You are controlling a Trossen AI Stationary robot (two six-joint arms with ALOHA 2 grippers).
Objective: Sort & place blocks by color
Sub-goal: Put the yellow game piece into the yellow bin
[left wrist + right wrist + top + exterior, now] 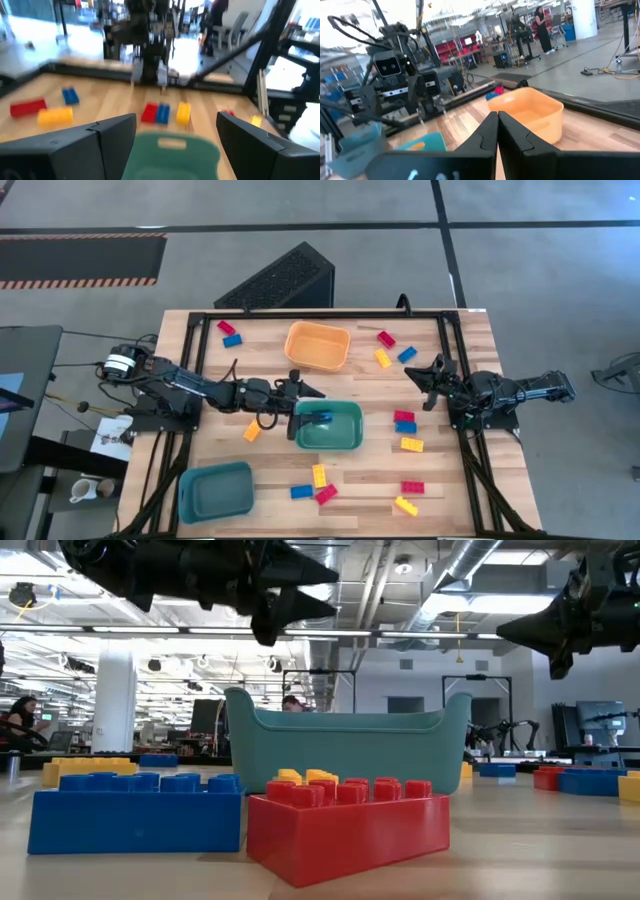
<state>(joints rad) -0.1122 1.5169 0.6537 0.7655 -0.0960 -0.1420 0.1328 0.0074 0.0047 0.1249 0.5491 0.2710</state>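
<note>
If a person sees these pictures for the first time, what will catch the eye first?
Probably the green bin at the table's middle, with one blue block inside and the open left gripper beside its left rim. Next, the orange bin behind it and the bright blocks scattered around.

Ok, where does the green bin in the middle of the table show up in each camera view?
High view: green bin at table centre, just ahead of the open left gripper.
Low view: centre, behind the red block.
Left wrist view: bottom centre, bin between the fingers.
Right wrist view: likely the teal shape at lower left; not certain.
Shared landmark: orange bin, also in the right wrist view.
</note>
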